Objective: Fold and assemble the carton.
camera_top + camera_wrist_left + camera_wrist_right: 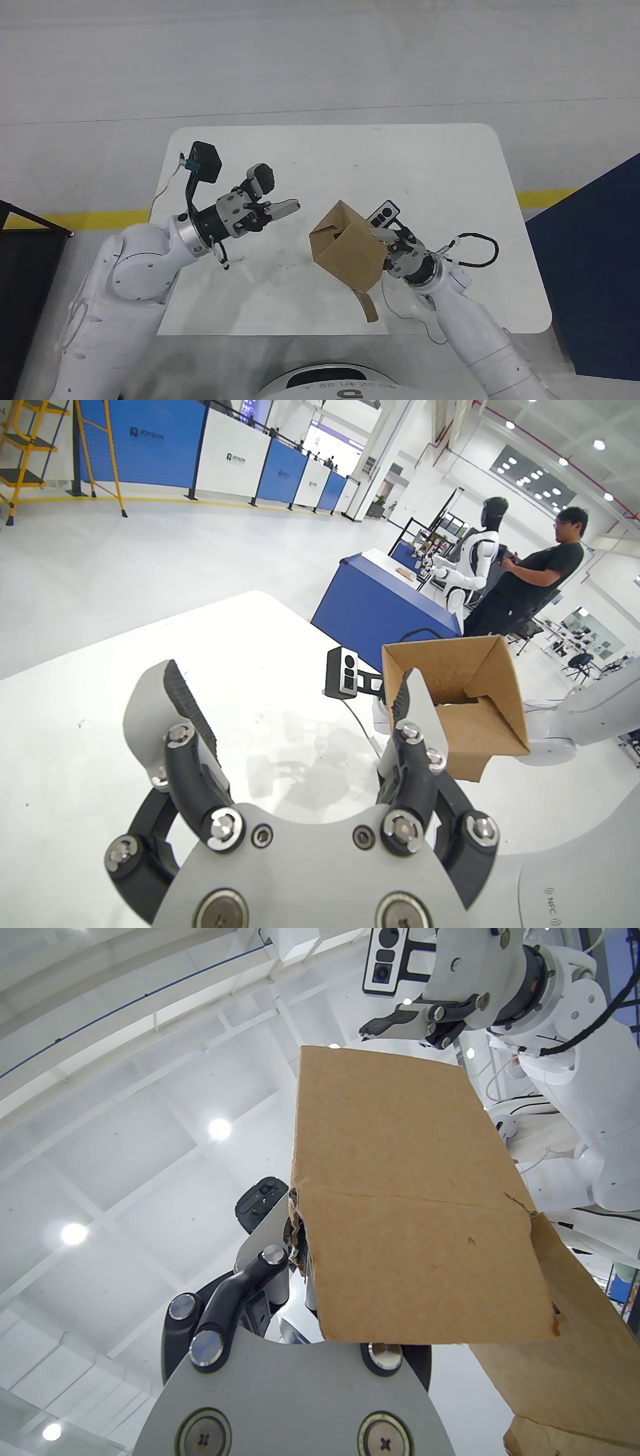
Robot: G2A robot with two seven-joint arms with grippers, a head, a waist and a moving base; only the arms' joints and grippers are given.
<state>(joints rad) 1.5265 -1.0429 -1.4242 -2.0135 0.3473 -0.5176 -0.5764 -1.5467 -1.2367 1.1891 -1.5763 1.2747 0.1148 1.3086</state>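
Two arms flank one brown carton point(345, 245) over the near half of the white worktop point(450, 160). We see the carton tilted, its open mouth turned toward the left arm and one loose flap hanging down on the side nearest the robot. The right gripper point(300, 1243) holds it from the right. Its fingers point(260, 1235) are clamped on the torn edge of a carton wall, one outside and the other hidden behind the cardboard. The left gripper point(290, 672) hovers just left of the carton, not touching it, its fingers point(172, 685) spread wide with nothing between them. In the left wrist view the carton's mouth lies just beyond one fingertip. The carton is held clear of the worktop.
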